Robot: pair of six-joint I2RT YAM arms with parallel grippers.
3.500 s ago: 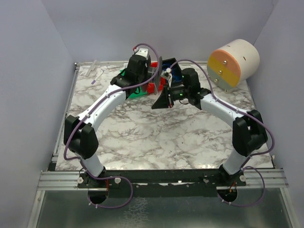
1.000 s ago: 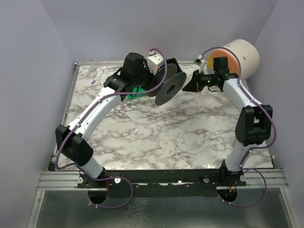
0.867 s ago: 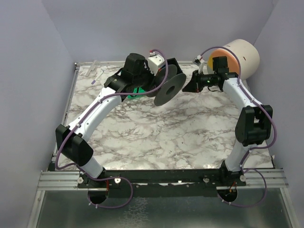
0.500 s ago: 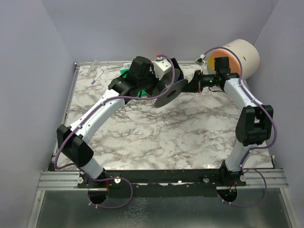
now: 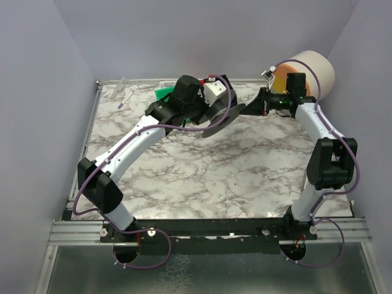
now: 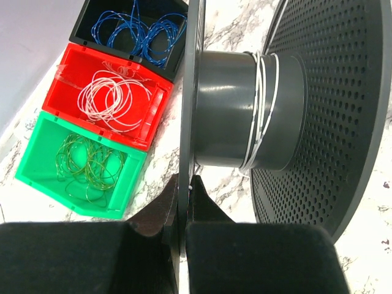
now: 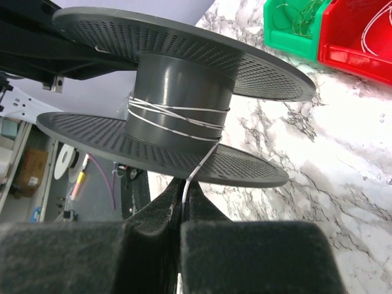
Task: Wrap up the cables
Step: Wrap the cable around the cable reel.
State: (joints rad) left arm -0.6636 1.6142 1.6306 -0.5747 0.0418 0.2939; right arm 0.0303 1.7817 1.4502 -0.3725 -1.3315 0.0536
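Spool point(image 6: 245, 110), few white cable point(image 7: 174, 119) turns on: we are clamping it in left jaws, pinching cable in right jaws. Unwrapped: blue coils point(image 6: 138, 30), whitish coils point(image 6: 113, 101), green coils point(image 6: 89, 162).

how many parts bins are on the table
3 in a row: black bin at one end, red bin in the middle, green bin at the other; the spool may hide more.

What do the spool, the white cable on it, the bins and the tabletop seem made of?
The spool: likely plastic, dark grey, smooth slightly glossy hub, perforated flanges.
The white cable: thin wire, probably plastic-coated; core not visible.
The red bin, green bin and black bin: moulded plastic, even colour, soft sheen.
The tabletop: white, grey-veined marble look; stone or printed laminate, cannot tell.
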